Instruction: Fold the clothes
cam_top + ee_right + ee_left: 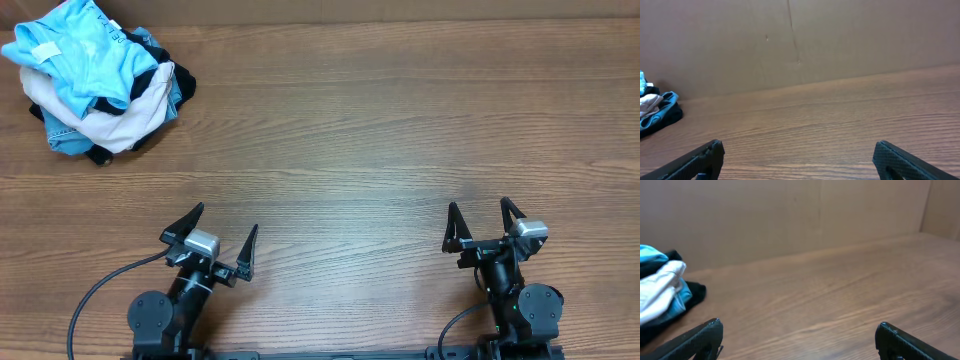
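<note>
The left tool (228, 218) and the right tool (479, 205) both stand wide and hold nothing, well above the near edge of the wooden table (350, 130), well apart from each other. The sky-blue T-shirt (85, 50) lies crumpled at the far left corner, topping a pile over a cream garment (125, 118)

Smooth wood-grain on table (380, 130), faint sheen. Soft, matt, creased cloth for T-shirt (85, 45) and pile (120, 115) beneath. Matt black plastic on left gripper (226, 218) and right gripper (479, 203). Dull brown board as wall (840, 40).
</note>
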### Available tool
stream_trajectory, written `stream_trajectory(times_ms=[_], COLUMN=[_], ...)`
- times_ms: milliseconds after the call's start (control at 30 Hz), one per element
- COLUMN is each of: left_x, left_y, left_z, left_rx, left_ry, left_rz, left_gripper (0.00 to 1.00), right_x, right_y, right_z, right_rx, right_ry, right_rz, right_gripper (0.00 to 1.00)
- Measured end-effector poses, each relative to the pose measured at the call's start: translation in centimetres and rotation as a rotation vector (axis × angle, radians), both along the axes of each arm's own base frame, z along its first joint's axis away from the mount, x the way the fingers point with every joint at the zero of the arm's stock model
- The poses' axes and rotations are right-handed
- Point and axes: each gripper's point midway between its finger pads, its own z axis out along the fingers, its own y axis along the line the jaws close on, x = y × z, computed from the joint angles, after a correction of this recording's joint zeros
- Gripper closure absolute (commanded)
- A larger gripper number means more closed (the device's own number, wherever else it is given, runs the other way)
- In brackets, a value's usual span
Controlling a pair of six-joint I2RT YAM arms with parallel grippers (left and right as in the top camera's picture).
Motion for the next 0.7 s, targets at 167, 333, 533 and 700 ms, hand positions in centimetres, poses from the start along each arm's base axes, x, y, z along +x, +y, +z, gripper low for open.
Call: stream_trajectory(times_ms=[167, 333, 533, 700], left_x=[0.6, 1.2, 1.4, 1.2], left_y=[1.7, 5.1, 6.9, 7.3], left_z=[-1.2, -1.9, -1.4, 1.9], left_rx=[-0.018, -0.128, -0.162, -0.188], left_ry=[0.010, 0.050, 0.018, -0.118], left_rz=[0.107, 0.313, 0.416, 0.428], left_gripper=[0.00, 0.00, 0.00, 0.00], right_x=[0.0, 0.0, 0.0, 0.0], right_y=[0.0, 0.0, 0.0, 0.0], right_z=[0.0, 0.0, 0.0, 0.0], right_rx=[0.000, 0.000, 0.000, 0.000], right_ry=[0.000, 0.000, 0.000, 0.000], right_rz=[-0.001, -0.001, 0.000, 0.000], right_gripper=[0.00, 0.00, 0.00, 0.00])
